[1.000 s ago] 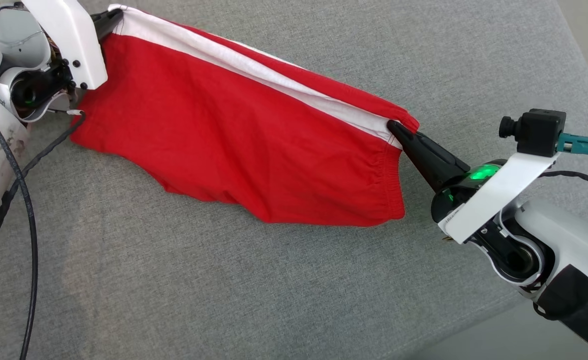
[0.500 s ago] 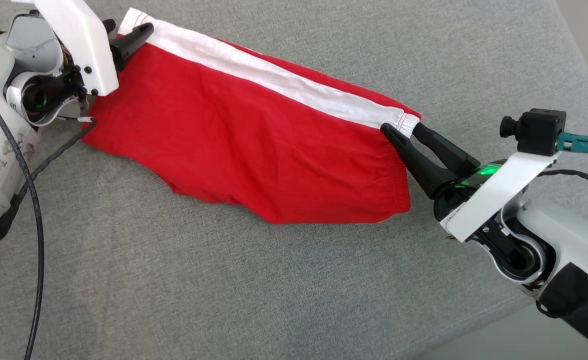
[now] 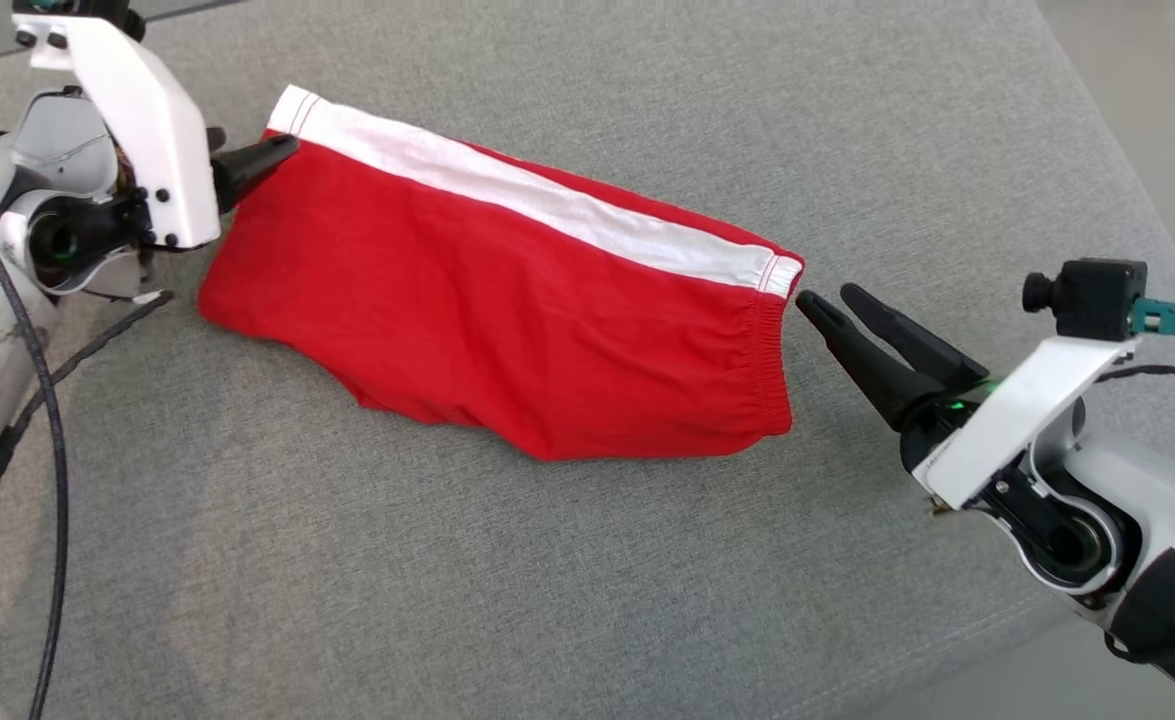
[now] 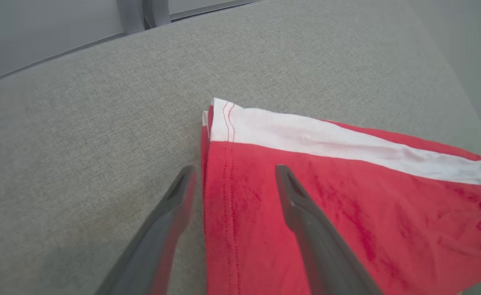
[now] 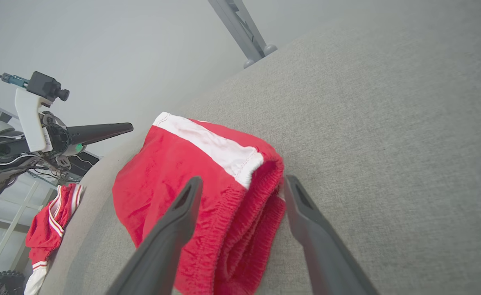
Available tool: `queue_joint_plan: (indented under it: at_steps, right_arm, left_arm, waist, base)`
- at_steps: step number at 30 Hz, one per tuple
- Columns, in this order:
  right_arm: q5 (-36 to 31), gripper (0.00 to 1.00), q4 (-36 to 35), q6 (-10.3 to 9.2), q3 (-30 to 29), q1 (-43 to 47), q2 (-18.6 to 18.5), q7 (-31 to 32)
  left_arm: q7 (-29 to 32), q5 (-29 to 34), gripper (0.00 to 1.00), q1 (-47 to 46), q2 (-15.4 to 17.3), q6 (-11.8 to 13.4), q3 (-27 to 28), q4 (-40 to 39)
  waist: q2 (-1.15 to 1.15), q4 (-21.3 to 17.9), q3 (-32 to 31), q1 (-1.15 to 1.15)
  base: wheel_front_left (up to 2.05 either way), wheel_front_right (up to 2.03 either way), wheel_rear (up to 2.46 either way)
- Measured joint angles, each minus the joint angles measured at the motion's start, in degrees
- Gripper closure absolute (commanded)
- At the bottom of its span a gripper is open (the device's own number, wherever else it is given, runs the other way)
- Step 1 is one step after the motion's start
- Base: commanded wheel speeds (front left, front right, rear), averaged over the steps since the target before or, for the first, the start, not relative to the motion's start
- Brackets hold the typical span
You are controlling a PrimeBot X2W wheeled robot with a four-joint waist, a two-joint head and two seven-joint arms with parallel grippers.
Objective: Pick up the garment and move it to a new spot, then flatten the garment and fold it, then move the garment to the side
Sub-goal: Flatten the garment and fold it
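Note:
The garment [image 3: 507,310] is a pair of red shorts with a white side stripe, lying loose on the grey cushion [image 3: 587,580]. My left gripper [image 3: 257,148] is open at the garment's upper left end. In the left wrist view, one finger is over the red hem [image 4: 224,196] and the other is over bare cushion, with nothing pinched. My right gripper [image 3: 825,295] is open just off the elastic waistband end, a small gap away. In the right wrist view, the right gripper [image 5: 243,180] has its fingers on either side of the bunched waistband [image 5: 244,213] without holding it.
A black cable [image 3: 47,420] hangs beside my left arm. The cushion's edge [image 3: 1077,610] runs along the lower right, close under my right wrist. Another red and white cloth [image 5: 48,221] hangs off the cushion, beyond the left gripper [image 5: 101,131]. Metal frame legs [image 5: 244,32] stand behind.
Both grippers opened and let go of the garment's two ends, then drew back slightly. The garment, stretched and lifted before, has dropped onto the cushion and slackened.

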Motion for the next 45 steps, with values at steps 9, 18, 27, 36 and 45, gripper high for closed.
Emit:
queue_joint_plan:
  at_steps: [9, 18, 27, 36, 45]
  right_arm:
    - [0.65, 0.0, -2.26, -0.01, -0.99, 1.98, -3.37, -0.53]
    - [-1.2, 0.0, -5.7, -0.01, -3.19, 3.43, -4.52, -1.44]
    - [-2.13, 0.0, -6.73, -0.01, -4.93, 5.88, -5.09, -1.59]
    - [-2.97, 0.0, -6.95, -0.01, -5.97, 6.47, -4.68, -1.62]
    - [-3.07, 0.0, -6.55, -0.01, -5.65, 6.51, -4.02, -1.62]
  left_arm:
    - [6.27, -0.89, 0.0, -0.03, 2.59, 0.44, -1.0, 2.15]
    - [13.13, -1.93, 0.0, -0.21, 5.6, 2.94, -1.59, 3.94]
    - [19.56, -6.98, 0.0, 0.01, 5.78, 1.92, 0.19, 0.6]
    - [21.24, -6.7, 0.01, 0.5, 6.2, 2.14, -0.25, -4.32]
    - [19.15, -4.85, 1.0, 1.21, 6.6, 2.47, -1.03, -5.22]
  waist:
    - [0.0, -2.12, 0.45, 0.0]
    - [0.0, -5.12, 2.13, 0.0]
    - [0.0, -5.68, 2.51, 0.0]
    - [0.0, -5.53, 2.95, 0.0]
    - [0.0, -5.52, 2.4, 0.0]
  base:
    - [0.0, 0.0, 0.0]
    - [0.0, 0.0, 0.0]
    - [0.0, 0.0, 0.0]
    - [0.0, 0.0, 0.0]
    - [0.0, 0.0, 0.0]
